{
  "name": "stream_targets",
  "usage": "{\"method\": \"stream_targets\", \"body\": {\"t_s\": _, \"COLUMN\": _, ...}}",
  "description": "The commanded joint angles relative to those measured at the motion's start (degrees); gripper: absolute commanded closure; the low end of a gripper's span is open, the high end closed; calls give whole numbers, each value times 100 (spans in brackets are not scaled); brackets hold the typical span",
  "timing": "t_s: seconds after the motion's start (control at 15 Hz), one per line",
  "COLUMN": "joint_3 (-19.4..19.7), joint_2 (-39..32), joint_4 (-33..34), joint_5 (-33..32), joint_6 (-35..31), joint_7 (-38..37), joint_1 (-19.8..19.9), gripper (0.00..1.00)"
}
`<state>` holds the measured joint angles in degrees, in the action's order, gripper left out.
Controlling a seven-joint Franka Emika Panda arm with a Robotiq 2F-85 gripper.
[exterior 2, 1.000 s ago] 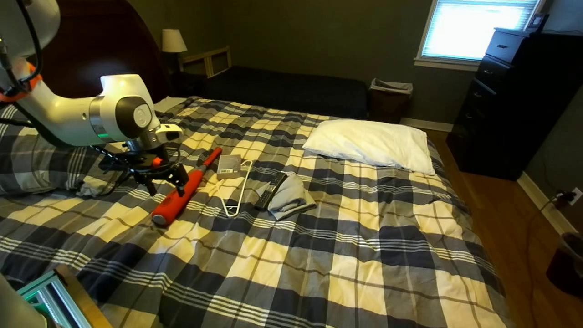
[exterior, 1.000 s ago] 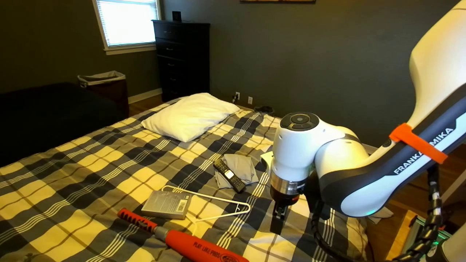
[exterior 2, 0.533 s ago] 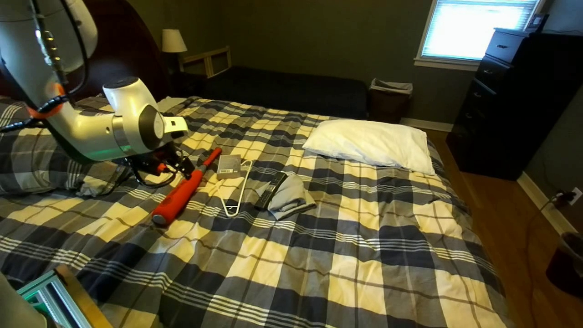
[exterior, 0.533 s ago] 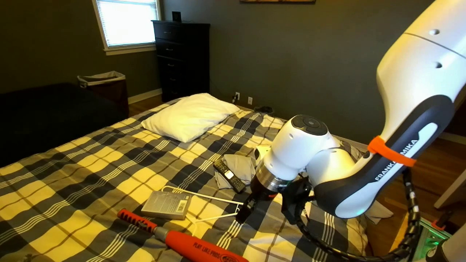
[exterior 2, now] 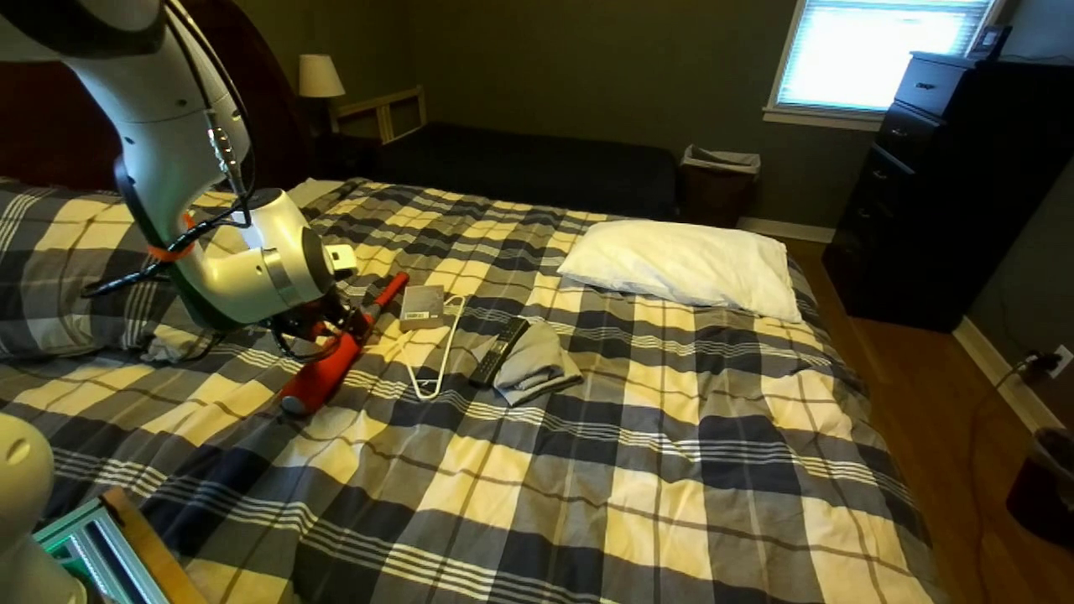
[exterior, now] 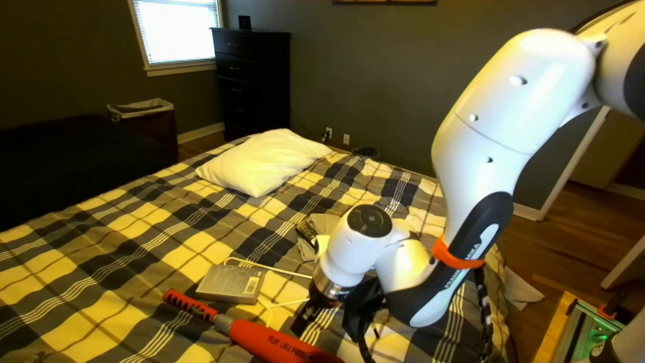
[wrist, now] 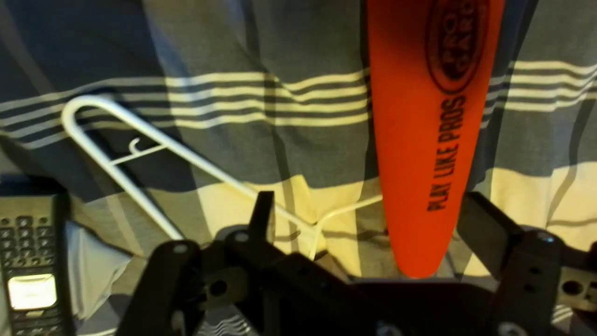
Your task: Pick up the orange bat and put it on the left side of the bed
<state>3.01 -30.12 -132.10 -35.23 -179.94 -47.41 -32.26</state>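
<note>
The bat (wrist: 419,154) lies on the bed (exterior 2: 671,470). In the wrist view it runs down from the top edge, right of centre, its lettering towards the camera. The fingers (wrist: 487,231) are apart, with the bat showing between them: the one at the right of the frame is near its edge, the one at the left well off. Whether the nearer touches it I cannot tell. The arm (exterior 2: 168,138) reaches in from the upper left of an exterior view. The hanger (wrist: 205,164) slants across the left half of the wrist view, a thin part of it running up to the bat's left edge. The box (exterior: 229,283) sits just beside the bat's handle, lower left in an exterior view. The handset (wrist: 32,261), lower left in the wrist view, lies partly over the cloth (exterior 2: 541,361). The pillow (exterior 2: 684,264) is right of centre in an exterior view, the dresser (exterior 2: 948,193) and window (exterior 2: 881,54) upper right.
</note>
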Motion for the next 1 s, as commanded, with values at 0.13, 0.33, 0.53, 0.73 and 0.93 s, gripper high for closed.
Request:
{"method": "stream_targets", "body": {"t_s": 0.13, "joint_3": -12, "joint_2": -374, "joint_4": 238, "joint_5": 15, "joint_6": 0, "joint_7": -81, "joint_1": -95, "gripper": 0}}
{"method": "stream_targets", "body": {"t_s": 0.33, "joint_3": 4, "joint_2": -382, "joint_4": 282, "joint_5": 15, "joint_6": 0, "joint_7": -81, "joint_1": -73, "gripper": 0}}
{"method": "stream_targets", "body": {"t_s": 0.53, "joint_3": -88, "joint_2": -465, "joint_4": 355, "joint_5": 63, "joint_6": 46, "joint_7": -67, "joint_1": -9, "gripper": 0}}
{"method": "stream_targets", "body": {"t_s": 0.73, "joint_3": -279, "joint_2": -716, "joint_4": 579, "joint_5": 219, "joint_6": 564, "joint_7": -70, "joint_1": 36, "gripper": 0}}
{"method": "stream_targets", "body": {"t_s": 0.93, "joint_3": -575, "joint_2": -1082, "joint_4": 859, "joint_5": 409, "joint_6": 899, "joint_7": 13, "joint_1": 187, "gripper": 0}}
